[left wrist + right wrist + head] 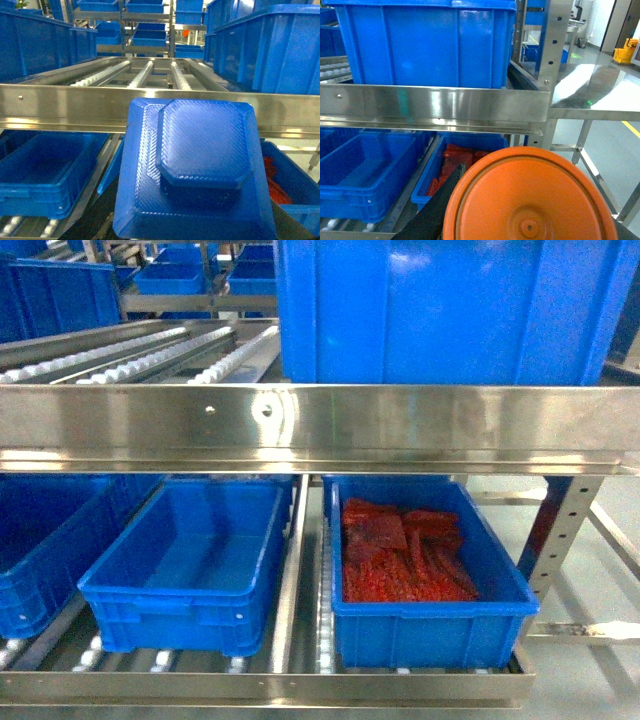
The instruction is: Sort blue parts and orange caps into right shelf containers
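Filling most of your left wrist view is a blue part [200,170]: a square, bevel-edged piece with a raised octagonal block on top, finely textured. It sits right up against the camera, so it looks carried by the left arm, and the left gripper is closed on it. Same on the right wrist view: an orange cap [530,200], round w/ a small hub at centre, covers the bottom of the frame, and the right gripper is closed on it too.

Head view shows neither gripper. On the lower shelf level you've got two right shelf containers side by side: the empty crate [190,565] at centre-left, and just beside it, twd the shelf's right end, the crate [425,570] holding a pile of flat red pieces [405,550]. Both rest on roller tracks near the front edge. A steel front rail [300,425] runs across above them, w/ a tall blue box [450,310] on the upper level at its right end.
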Robot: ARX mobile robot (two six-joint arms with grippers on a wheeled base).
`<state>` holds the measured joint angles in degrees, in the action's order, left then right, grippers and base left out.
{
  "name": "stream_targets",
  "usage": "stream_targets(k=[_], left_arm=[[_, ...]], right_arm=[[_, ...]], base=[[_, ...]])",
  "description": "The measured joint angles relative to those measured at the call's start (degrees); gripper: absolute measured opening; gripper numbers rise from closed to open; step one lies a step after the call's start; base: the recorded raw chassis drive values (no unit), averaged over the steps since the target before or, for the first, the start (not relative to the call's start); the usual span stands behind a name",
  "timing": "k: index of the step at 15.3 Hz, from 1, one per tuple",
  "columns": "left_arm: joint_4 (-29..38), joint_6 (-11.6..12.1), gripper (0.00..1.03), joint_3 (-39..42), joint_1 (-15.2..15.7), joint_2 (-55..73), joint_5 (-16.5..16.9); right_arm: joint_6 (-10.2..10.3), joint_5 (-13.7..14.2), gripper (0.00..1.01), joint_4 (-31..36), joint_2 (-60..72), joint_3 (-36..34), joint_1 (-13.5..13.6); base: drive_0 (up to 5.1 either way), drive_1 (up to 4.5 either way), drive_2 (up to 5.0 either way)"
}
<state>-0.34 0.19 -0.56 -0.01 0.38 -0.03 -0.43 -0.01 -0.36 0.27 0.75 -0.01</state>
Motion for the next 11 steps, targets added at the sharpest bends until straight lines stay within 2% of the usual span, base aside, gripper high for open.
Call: stream_targets(k=[11], left_arm=[[-0.07,0.02,0.43,0.0,0.0,0.0,0.0]], right_arm=[[0.0,0.0,0.44,-0.09,0.0,0.0,0.0]], base=[[-4.9,2.45,2.4]])
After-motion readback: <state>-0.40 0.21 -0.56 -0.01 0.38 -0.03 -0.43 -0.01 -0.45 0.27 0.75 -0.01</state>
